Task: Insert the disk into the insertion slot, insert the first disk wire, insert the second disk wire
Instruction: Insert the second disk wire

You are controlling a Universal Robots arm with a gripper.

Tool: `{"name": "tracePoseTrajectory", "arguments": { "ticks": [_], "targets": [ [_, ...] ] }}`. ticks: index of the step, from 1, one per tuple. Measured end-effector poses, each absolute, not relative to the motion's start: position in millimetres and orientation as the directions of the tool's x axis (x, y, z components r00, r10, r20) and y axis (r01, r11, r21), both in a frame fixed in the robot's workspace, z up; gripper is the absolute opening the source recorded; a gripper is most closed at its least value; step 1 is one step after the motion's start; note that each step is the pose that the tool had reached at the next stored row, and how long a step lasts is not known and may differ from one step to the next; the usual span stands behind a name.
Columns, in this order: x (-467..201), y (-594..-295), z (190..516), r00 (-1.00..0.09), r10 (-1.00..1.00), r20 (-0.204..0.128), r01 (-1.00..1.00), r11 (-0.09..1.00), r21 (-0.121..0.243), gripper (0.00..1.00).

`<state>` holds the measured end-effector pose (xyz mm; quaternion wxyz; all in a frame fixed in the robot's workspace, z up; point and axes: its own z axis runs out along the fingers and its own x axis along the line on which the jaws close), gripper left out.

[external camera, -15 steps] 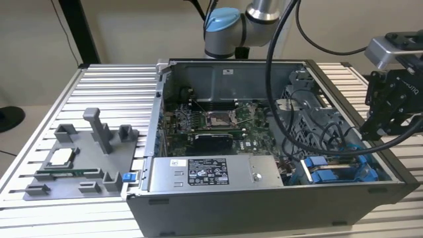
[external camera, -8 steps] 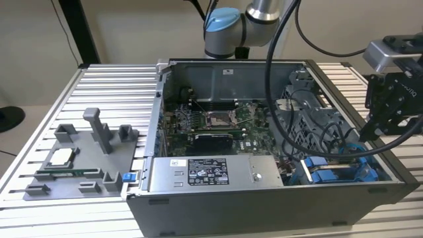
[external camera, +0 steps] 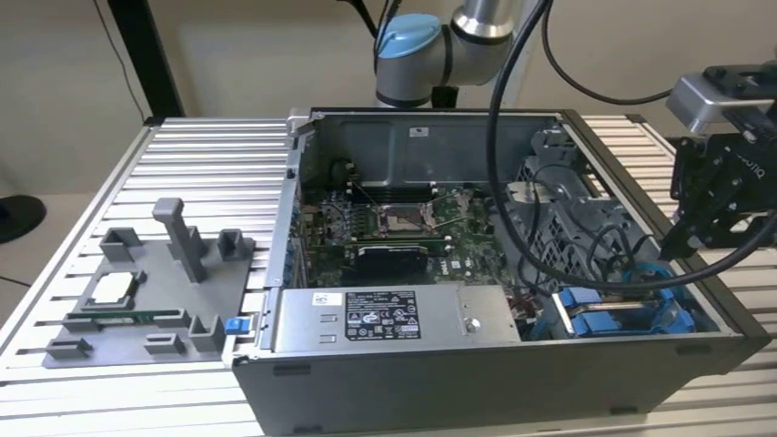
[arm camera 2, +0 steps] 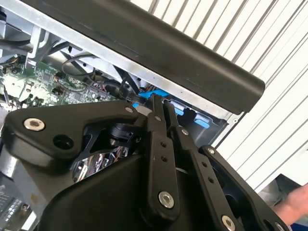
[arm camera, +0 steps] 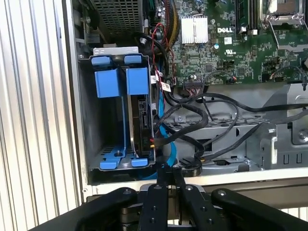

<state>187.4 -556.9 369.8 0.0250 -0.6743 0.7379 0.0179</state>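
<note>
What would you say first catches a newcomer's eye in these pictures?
The open computer case on the slatted table, its green motherboard bared in the middle, catches the eye first. Next comes the disk in its bright blue carrier, seated in the drive cage at the exterior view's lower right, with the black gripper hanging shut over the case wall beside it.

A green motherboard (external camera: 364,228) adjoins the labelled grey power-supply box (external camera: 378,320) inside the case (external camera: 486,387).

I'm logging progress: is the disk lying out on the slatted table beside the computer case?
No, in the first wrist view the disk stands on edge, seated in the insertion slot.
</note>
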Motion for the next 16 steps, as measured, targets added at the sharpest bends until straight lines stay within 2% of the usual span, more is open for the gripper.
{"name": "tracePoseTrajectory", "arguments": {
  "ticks": [7, 16],
  "targets": [
    [180.3, -556.9, 387.0, -0.089, -0.994, -0.061, -0.996, 0.090, -0.008, 0.00],
    [148.5, -556.9, 390.5, -0.089, -0.994, -0.062, -0.996, 0.090, -0.015, 0.00]
  ]
}}
